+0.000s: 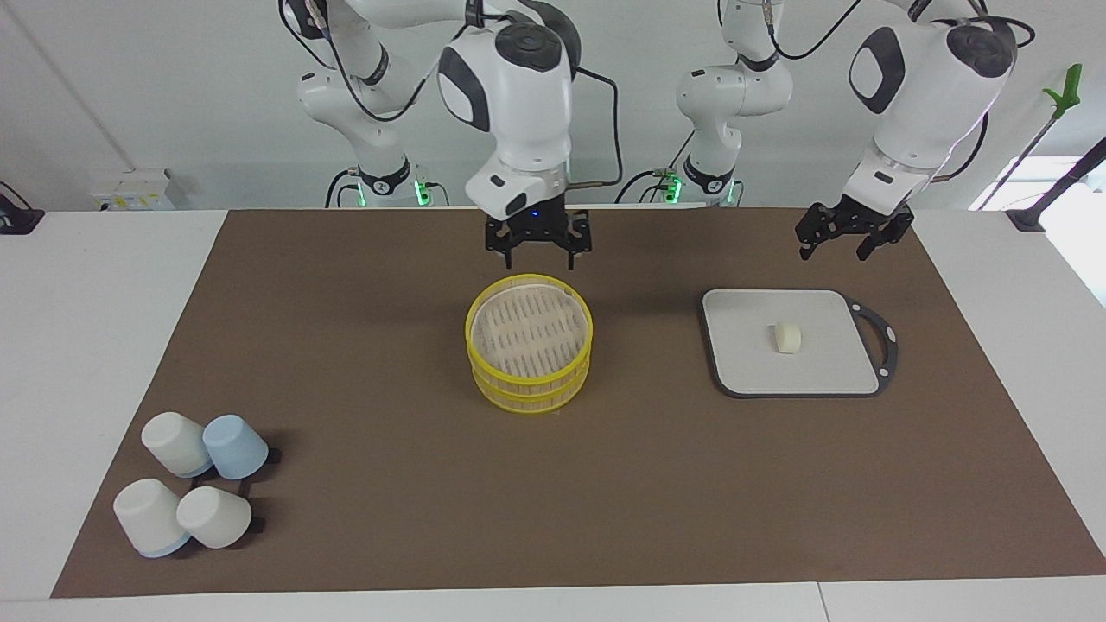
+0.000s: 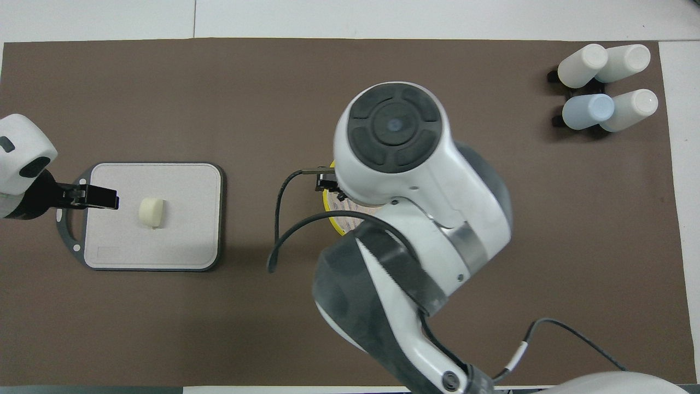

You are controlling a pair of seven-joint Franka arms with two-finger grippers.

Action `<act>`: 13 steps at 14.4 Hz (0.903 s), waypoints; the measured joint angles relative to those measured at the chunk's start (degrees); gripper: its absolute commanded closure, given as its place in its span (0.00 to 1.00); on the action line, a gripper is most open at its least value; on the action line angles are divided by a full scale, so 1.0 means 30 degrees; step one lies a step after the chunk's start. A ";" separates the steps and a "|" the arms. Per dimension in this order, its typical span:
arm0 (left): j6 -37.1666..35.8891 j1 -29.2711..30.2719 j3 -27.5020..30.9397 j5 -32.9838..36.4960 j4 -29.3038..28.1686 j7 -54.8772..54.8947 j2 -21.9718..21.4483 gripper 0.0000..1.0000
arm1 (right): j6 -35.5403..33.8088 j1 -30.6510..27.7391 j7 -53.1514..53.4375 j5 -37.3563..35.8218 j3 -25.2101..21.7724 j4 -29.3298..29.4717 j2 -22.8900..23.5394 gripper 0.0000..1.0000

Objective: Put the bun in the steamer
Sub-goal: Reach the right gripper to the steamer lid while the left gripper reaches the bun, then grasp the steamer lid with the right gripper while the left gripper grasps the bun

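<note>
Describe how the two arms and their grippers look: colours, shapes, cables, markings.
Both arms are glossy white rounded shells with dark grey joint caps and black cables looped alongside. The right gripper is black with two short fingers; a small blue light glows above it. The left gripper is the same black type. Green lights glow at both bases.

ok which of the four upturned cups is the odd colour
The pale blue upturned cup; the other three are white. It stands in the pair nearer the robots, on the steamer's side.
</note>
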 measured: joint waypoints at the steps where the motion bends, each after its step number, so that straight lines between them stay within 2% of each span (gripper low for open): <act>1: 0.0876 0.0093 0.0012 0.0000 -0.1070 0.0391 -0.0099 0.00 | 0.0137 0.0629 0.0283 -0.0292 -0.0096 0.0441 0.0677 0.00; 4: 0.3877 0.0153 -0.0020 -0.0001 -0.4048 0.0772 -0.0145 0.00 | 0.2123 0.1763 0.0365 -0.1243 -0.0163 0.0636 0.2189 0.00; 8: 0.8554 0.0136 -0.0116 -0.0001 -0.7506 0.0790 0.0014 0.00 | 0.4058 0.1938 0.0423 -0.1548 -0.0255 -0.1110 0.2767 0.00; 11: 1.0435 0.0064 -0.0199 -0.0001 -0.8319 0.0801 0.0871 0.00 | 0.6064 0.1573 0.0386 -0.1563 -0.0316 -0.2807 0.2359 0.01; 13: 1.1501 0.0009 -0.0230 -0.0001 -0.8321 0.0801 0.1565 0.00 | 0.7471 0.1457 0.0373 -0.1567 -0.0317 -0.4434 0.1838 0.12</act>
